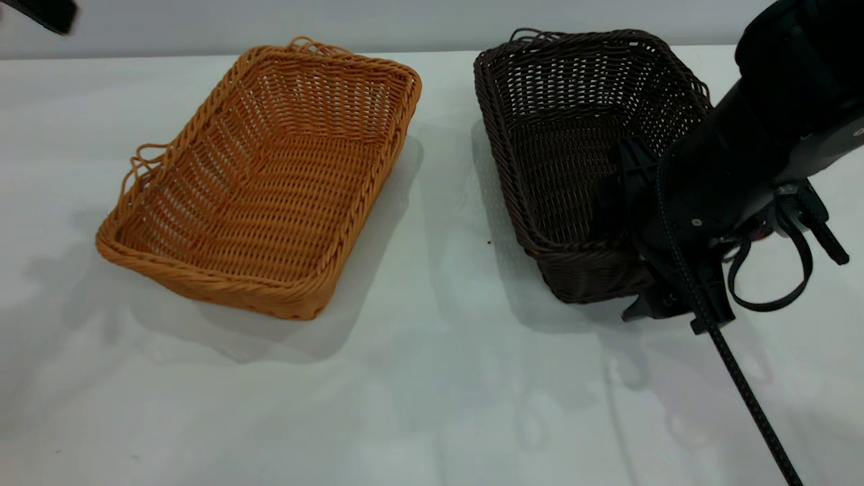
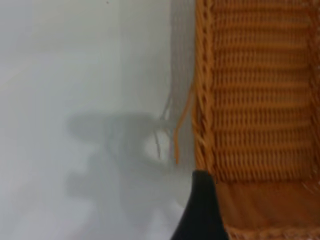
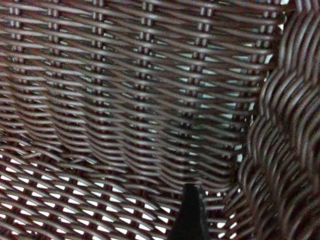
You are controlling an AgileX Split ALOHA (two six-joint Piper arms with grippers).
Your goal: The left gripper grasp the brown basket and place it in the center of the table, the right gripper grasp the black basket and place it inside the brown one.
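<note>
The black basket (image 1: 580, 148) sits on the table (image 1: 432, 378) at its right side. The right gripper (image 1: 638, 223) straddles that basket's near right corner, one finger (image 3: 189, 215) inside against the weave, not yet clenched on the rim. The orange-brown basket (image 1: 263, 175) rests left of centre, well apart, untouched. The left gripper (image 2: 200, 210) hangs above its handle-side rim; whether its fingers are parted I cannot tell.

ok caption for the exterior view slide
Right tool at the black wicker basket's near corner; orange-brown wicker basket sits untouched beside it.
</note>
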